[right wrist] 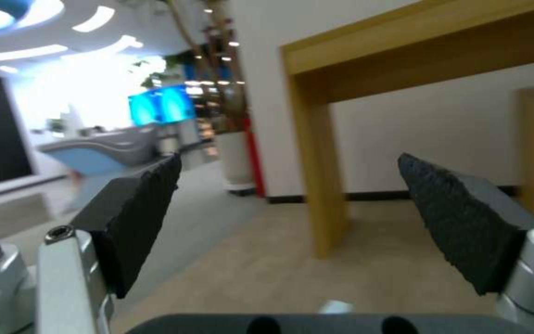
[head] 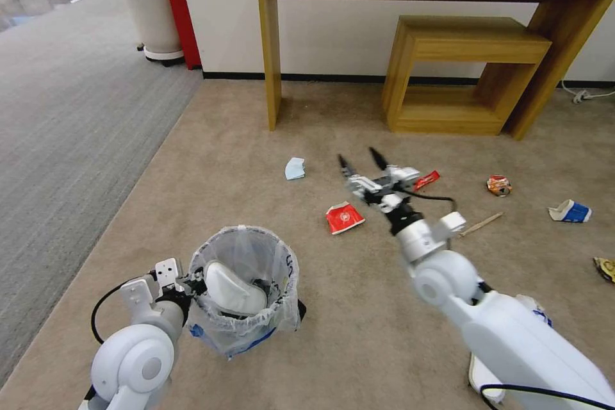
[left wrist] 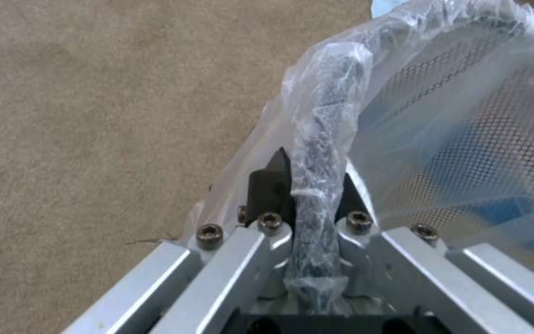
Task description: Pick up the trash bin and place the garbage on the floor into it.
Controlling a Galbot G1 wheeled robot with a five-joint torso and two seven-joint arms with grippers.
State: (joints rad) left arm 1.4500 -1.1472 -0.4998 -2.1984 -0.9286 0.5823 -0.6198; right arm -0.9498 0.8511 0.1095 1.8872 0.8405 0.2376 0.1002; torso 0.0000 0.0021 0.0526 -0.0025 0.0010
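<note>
Head view: my left gripper (head: 192, 285) has the bin (head: 246, 288) by its near rim, low on my left side over the beige floor (head: 224, 160). In the left wrist view those fingers (left wrist: 270, 185) are clamped on the bag-wrapped rim, one pad outside and one inside. A white slipper (head: 234, 288) already lies in the bin, so I judge the pick-up done and the collecting begun.

Much is left on the floor: a red wrapper (head: 344, 216) just ahead of the bin, a pale blue mask (head: 295, 168) farther out, a second red wrapper (head: 426, 180), a crushed orange packet (head: 499, 185), a wooden stick (head: 480, 224), a blue-white cup (head: 570, 211) and a yellowish packet (head: 605, 268) at the right edge.

My right gripper (head: 362, 161) is stretched forward above the floor, fingers (right wrist: 137, 222) wide apart and holding nothing. It points out toward the wooden furniture, not down. The nearer red wrapper lies below and to the left of my right wrist; the second red wrapper lies just to the right of the fingers, lower down on the floor. The bin is well apart from the right gripper, back toward my left.
</note>
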